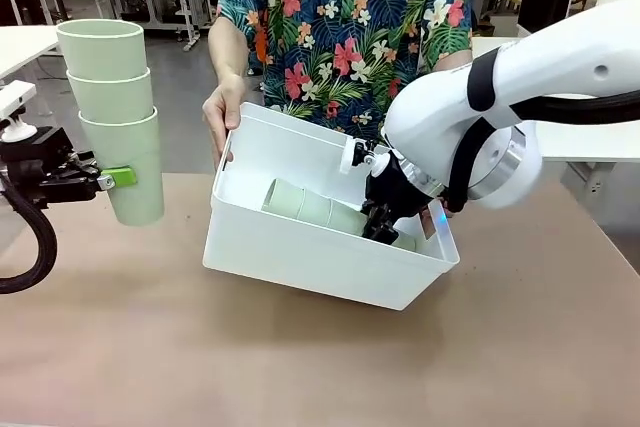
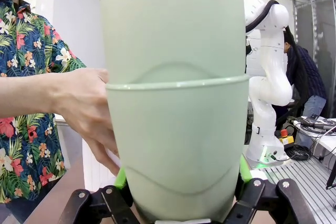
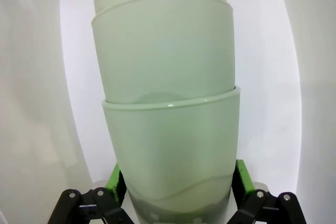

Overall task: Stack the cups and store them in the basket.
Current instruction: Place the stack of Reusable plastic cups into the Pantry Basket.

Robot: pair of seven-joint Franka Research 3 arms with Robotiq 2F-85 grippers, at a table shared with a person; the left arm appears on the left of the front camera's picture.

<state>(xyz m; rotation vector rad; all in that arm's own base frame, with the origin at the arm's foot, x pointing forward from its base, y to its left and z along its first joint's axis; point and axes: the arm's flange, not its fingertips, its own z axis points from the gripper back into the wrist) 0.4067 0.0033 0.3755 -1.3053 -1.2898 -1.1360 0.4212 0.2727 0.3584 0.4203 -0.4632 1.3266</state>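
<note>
My left gripper (image 1: 125,178) is shut on the bottom cup of an upright stack of three mint-green cups (image 1: 110,112), held above the table's left side; its wrist view has the stack (image 2: 176,103) between the green pads (image 2: 121,179). The white basket (image 1: 300,252) sits mid-table, tilted toward me. My right gripper (image 1: 385,225) reaches inside it, shut on a second stack of cups (image 1: 312,207) lying on its side. The right wrist view shows that stack (image 3: 168,103) between the pads (image 3: 241,174), against the basket's white wall (image 3: 31,77).
A person in a flowered shirt stands at the far side, one hand (image 1: 222,112) on the basket's far-left rim; that hand (image 2: 89,108) also appears in the left wrist view. Bare brown tabletop (image 1: 300,367) lies in front of the basket.
</note>
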